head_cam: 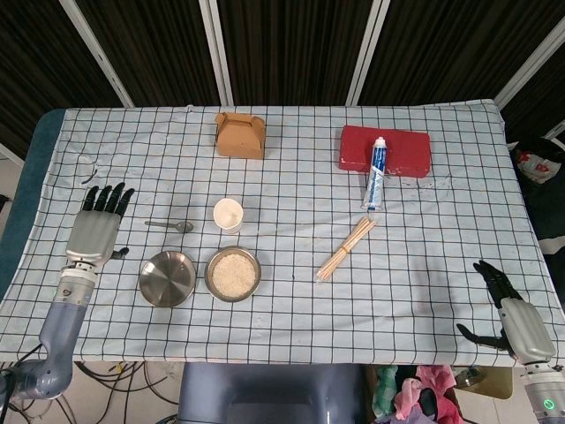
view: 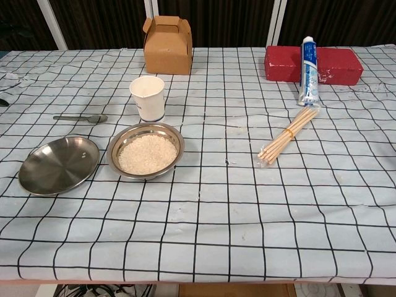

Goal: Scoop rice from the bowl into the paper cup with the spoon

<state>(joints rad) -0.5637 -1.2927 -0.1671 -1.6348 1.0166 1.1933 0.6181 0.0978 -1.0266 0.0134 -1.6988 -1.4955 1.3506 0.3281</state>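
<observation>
- Small grey metal spoon [head_cam: 169, 225]: lies flat on the black-and-white checked tablecloth [head_cam: 291, 291], unheld. Its long axis runs roughly left–right across the table, handle end toward the robot's left, bowl end toward the white paper cup [head_cam: 228, 215], which stands upright just beside it.
- Round steel bowl of white rice [head_cam: 233, 274]: sits in front of the paper cup, near it but not touching. An empty shallow steel dish [head_cam: 167, 278] lies just beside the bowl on its left.
- Left hand [head_cam: 94, 225]: hovers palm-down over the left part of the table, fingers spread and pointing away from the robot, holding nothing. The spoon lies to this hand's right, handle end nearest; the two are apart, with bare cloth between.
- Right hand [head_cam: 512, 316]: hangs at the near right corner of the table, fingers loosely apart and empty, well apart from the spoon, cup and bowl.
- Governing relation: the left hand is judged the nearer by far. Because the handle points toward it, a sideways reach to the right should meet the handle first, and the grasp would close across the spoon's long axis.
- Task state: no step of scooping is begun; the spoon is not yet picked up.
- Bystanders: a brown cardboard box [head_cam: 239, 135], a red block [head_cam: 385, 149] with a toothpaste tube [head_cam: 375, 171], and a bundle of wooden sticks [head_cam: 345, 248].
</observation>
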